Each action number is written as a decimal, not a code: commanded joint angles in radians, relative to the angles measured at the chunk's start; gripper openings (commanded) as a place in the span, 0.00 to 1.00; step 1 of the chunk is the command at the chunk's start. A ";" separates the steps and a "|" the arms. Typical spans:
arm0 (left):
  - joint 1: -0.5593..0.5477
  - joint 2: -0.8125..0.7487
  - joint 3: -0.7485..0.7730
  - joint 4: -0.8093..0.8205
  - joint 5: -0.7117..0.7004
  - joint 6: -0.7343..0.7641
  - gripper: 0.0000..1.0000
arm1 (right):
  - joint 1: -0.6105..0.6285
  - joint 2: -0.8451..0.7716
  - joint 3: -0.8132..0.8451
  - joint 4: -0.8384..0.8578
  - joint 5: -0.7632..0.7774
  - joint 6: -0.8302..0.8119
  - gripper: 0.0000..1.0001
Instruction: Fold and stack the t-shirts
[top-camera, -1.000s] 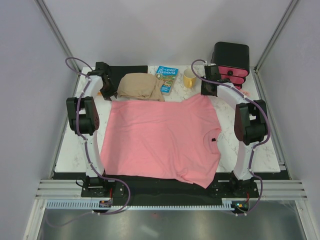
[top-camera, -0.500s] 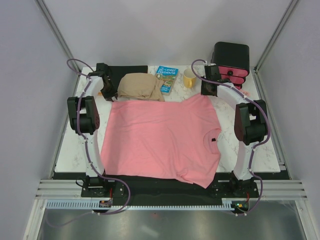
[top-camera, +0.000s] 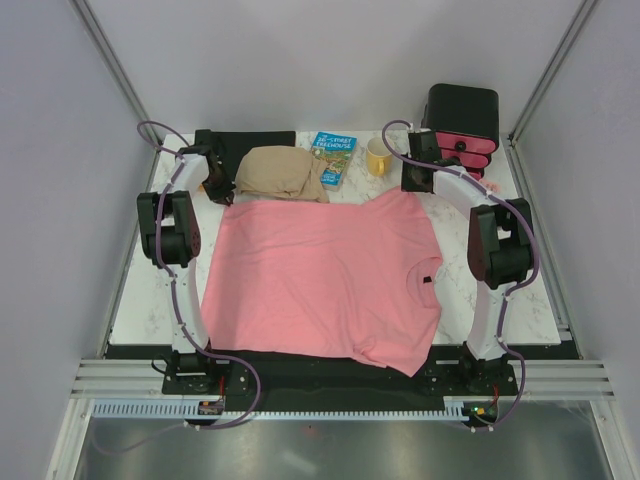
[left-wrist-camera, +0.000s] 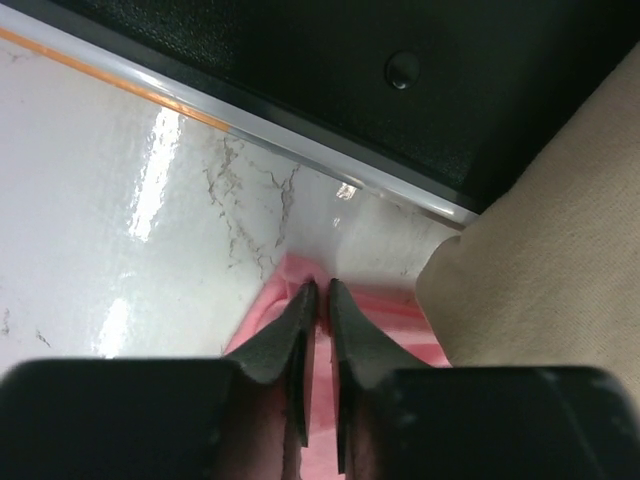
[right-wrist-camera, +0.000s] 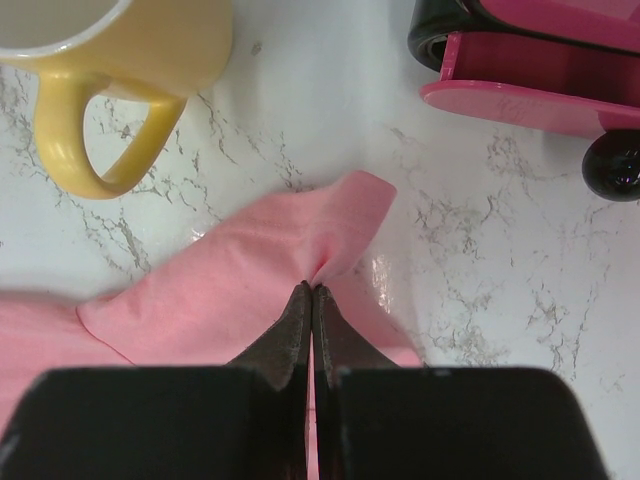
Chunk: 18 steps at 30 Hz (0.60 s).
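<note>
A salmon-pink t-shirt (top-camera: 325, 275) lies spread flat over the middle of the white marble table (top-camera: 150, 290), its neck with a small dark label toward the right. My left gripper (top-camera: 216, 190) is at the shirt's far left corner; in the left wrist view the left gripper (left-wrist-camera: 318, 290) has its jaws pinched on the pink t-shirt (left-wrist-camera: 270, 310) edge. My right gripper (top-camera: 411, 186) is at the far right corner. In the right wrist view the right gripper (right-wrist-camera: 311, 290) is shut on a puckered fold of the t-shirt (right-wrist-camera: 250, 280).
A folded beige garment (top-camera: 281, 172) lies just beyond the shirt's far edge, close to the left gripper. Behind it lie a flat black device (top-camera: 255, 140) and a blue book (top-camera: 332, 156). A yellow mug (top-camera: 378, 156) and a black box with pink drawer fronts (top-camera: 462, 120) stand at the back right.
The left gripper's jaws have closed onto the shirt's far left corner, and the left arm has lowered slightly. The right arm and the shirt have not moved.
</note>
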 joint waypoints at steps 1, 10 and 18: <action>0.003 -0.021 0.030 0.003 -0.010 0.043 0.04 | 0.002 0.003 0.018 0.028 -0.002 -0.002 0.00; 0.005 -0.075 0.081 0.004 -0.011 0.044 0.02 | 0.002 -0.026 0.018 0.047 0.012 -0.025 0.00; 0.005 -0.167 0.039 0.004 0.012 0.037 0.02 | 0.002 -0.098 -0.053 0.117 0.012 -0.027 0.00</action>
